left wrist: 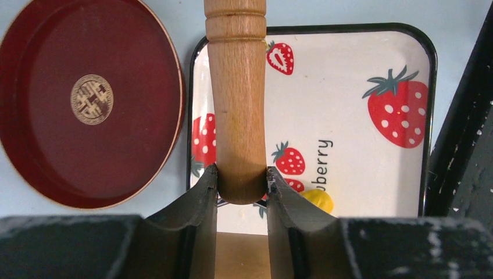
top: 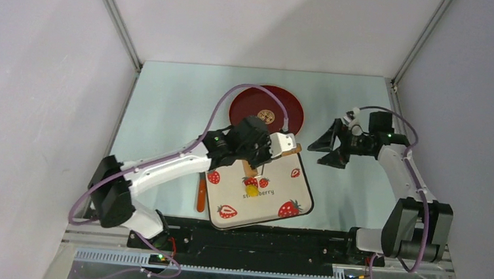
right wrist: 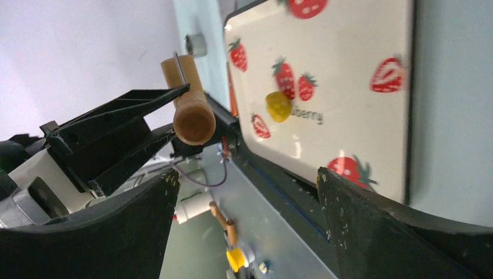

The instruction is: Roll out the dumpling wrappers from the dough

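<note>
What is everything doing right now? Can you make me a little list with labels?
left gripper: shut on the rolling pin, holding it above the tray
right gripper: open, holding nothing, off to the tray's right
dough: one small yellow lump on the tray, not rolled flat yet
red plate: right next to the tray's far edge, gold emblem in its middle

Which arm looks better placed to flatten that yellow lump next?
Left, probably: the left gripper holds the rolling pin beside the dough, while the right gripper hangs open and empty off the tray.
</note>
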